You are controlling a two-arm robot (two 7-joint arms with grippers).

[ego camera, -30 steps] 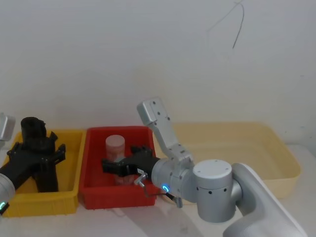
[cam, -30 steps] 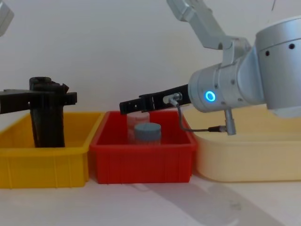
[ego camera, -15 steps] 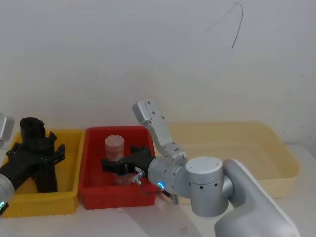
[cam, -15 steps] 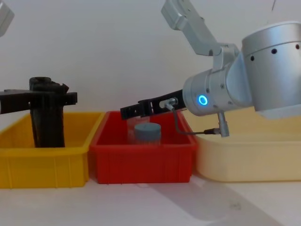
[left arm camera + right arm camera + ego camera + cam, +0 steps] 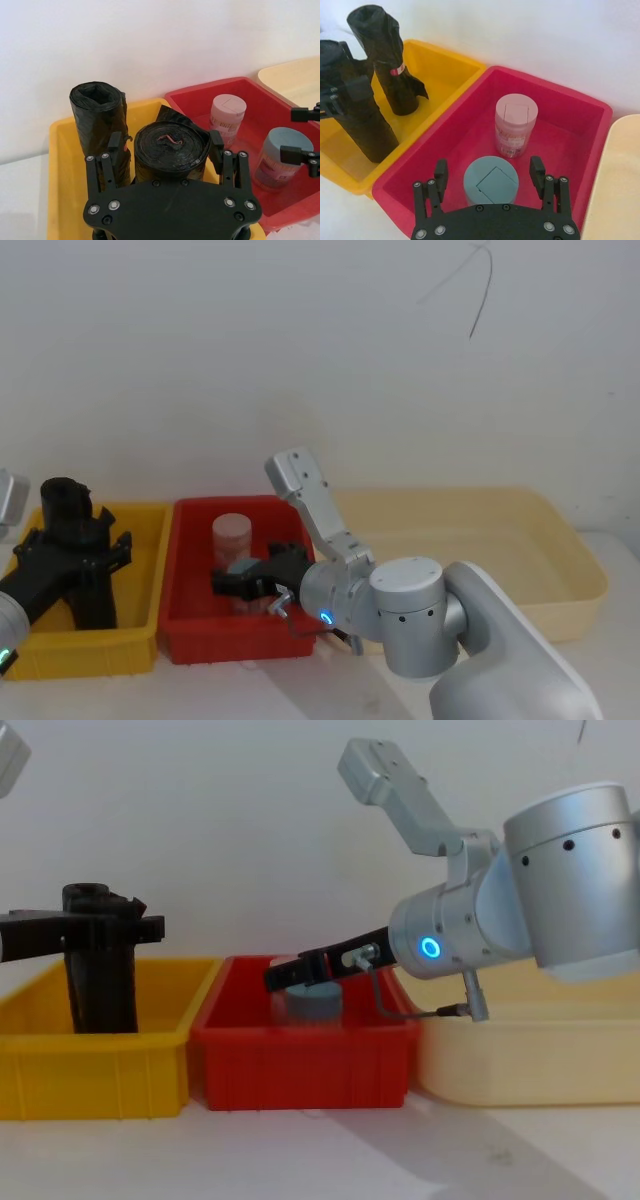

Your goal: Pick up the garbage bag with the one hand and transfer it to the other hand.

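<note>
The garbage bag (image 5: 65, 512) (image 5: 170, 150) is a tall black roll standing in the yellow bin (image 5: 90, 650). My left gripper (image 5: 72, 543) (image 5: 166, 142), on the green-ringed arm, is open, with one finger on each side of the roll near its top. I cannot tell whether the fingers touch it. A second black roll (image 5: 387, 65) (image 5: 97, 120) with a small red mark stands just behind it. My right gripper (image 5: 228, 583) (image 5: 488, 172) (image 5: 278, 976), on the blue-ringed arm, hangs open over the red bin (image 5: 235, 640), its fingers on either side of a grey-blue capped jar (image 5: 490, 182).
A pink-capped jar (image 5: 232, 535) stands farther back in the red bin. A wide cream tray (image 5: 560, 610) lies to the right of it. The three containers sit side by side against a white wall.
My right gripper has dipped lower into the red bin toward the grey-blue jar. The left gripper and the garbage bag have not moved.
</note>
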